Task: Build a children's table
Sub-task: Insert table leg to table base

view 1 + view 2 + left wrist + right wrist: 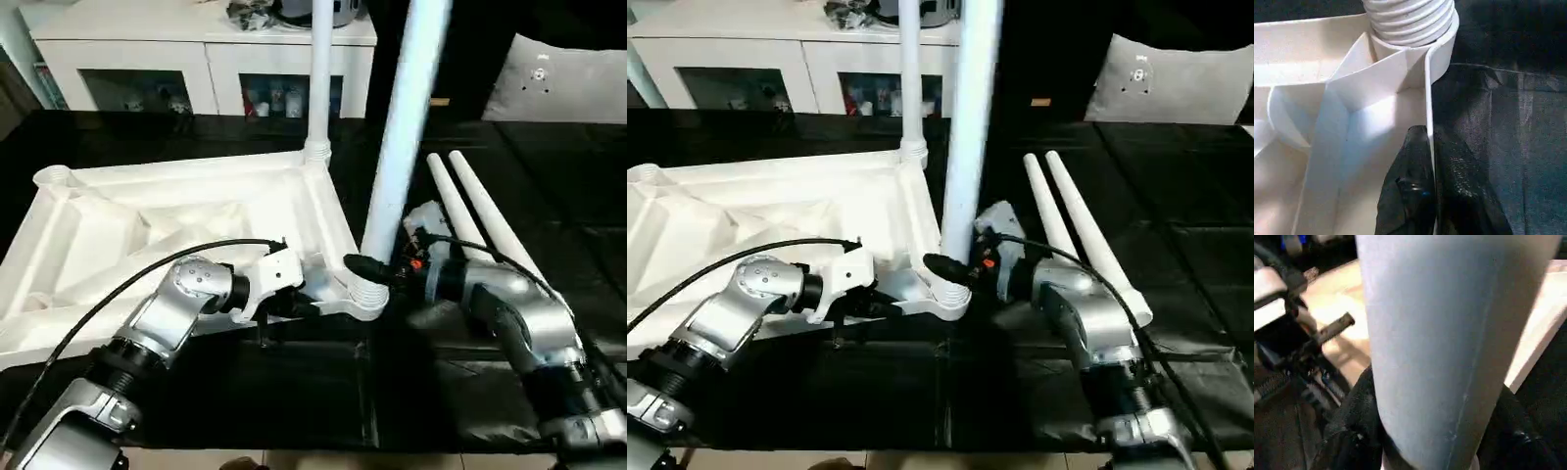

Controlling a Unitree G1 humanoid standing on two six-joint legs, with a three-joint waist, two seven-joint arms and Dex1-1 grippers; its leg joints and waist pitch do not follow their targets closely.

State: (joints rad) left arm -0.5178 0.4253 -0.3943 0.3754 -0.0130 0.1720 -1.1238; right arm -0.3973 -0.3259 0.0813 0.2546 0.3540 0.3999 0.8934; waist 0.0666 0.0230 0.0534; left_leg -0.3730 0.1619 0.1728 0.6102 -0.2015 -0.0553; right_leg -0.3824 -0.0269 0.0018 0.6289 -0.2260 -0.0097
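The white tabletop (196, 211) lies upside down on black cloth, its ribbed underside facing up. One white leg (320, 78) stands upright in the far right corner socket. A second leg (404, 127) rises, slightly tilted, from the near right corner socket (364, 297); its threaded end (1410, 19) sits in that socket. My right gripper (367, 266) is shut around this leg just above the socket. My left gripper (1432, 186) is shut on the tabletop's thin edge wall (1427, 98), close to the same corner. Two more legs (480, 215) lie loose on the cloth at the right.
A white cabinet (196, 59) with glass doors stands behind the table. A grey cushion (558, 83) leans at the back right. Black cloth (294, 392) covers the work surface up to its near edge.
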